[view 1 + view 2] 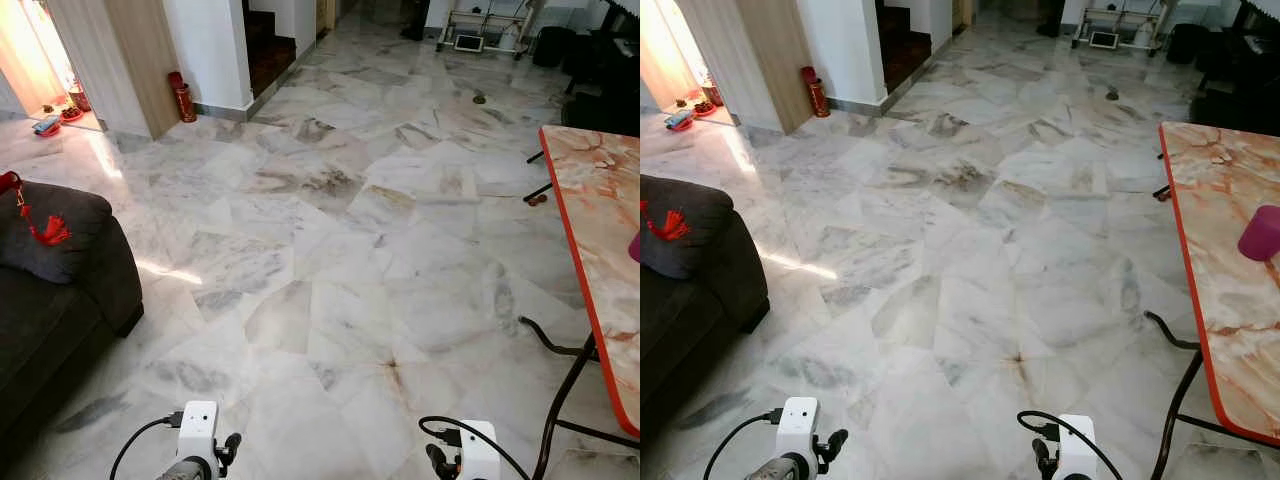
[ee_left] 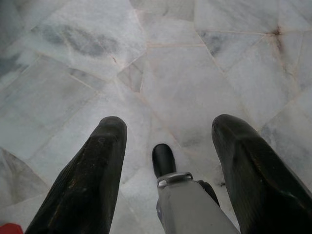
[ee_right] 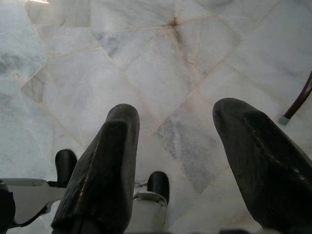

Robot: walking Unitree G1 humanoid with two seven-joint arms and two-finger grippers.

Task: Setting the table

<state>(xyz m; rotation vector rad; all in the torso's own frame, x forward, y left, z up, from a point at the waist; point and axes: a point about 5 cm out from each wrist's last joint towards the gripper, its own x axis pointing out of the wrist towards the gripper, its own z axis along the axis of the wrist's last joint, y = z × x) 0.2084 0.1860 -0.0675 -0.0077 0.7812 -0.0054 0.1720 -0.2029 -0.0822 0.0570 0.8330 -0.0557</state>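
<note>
My left gripper (image 2: 165, 141) and right gripper (image 3: 175, 126) hang spread apart, empty, over the marble floor (image 1: 330, 250). A pink cup (image 1: 1261, 233) sits about midway along the table.

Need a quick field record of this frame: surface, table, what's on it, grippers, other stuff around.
floor: white-grey marble tiles
table: folding table with orange-veined marble-pattern top and red edge, on the robot's right, black metal legs
on table: magenta plastic cup, upright
left gripper: open, holding nothing, hanging low over the floor
right gripper: open, holding nothing, hanging low over the floor
sofa: dark grey fabric sofa on the left, red tassel on its arm
far left: red cylinder standing by the wall
</note>
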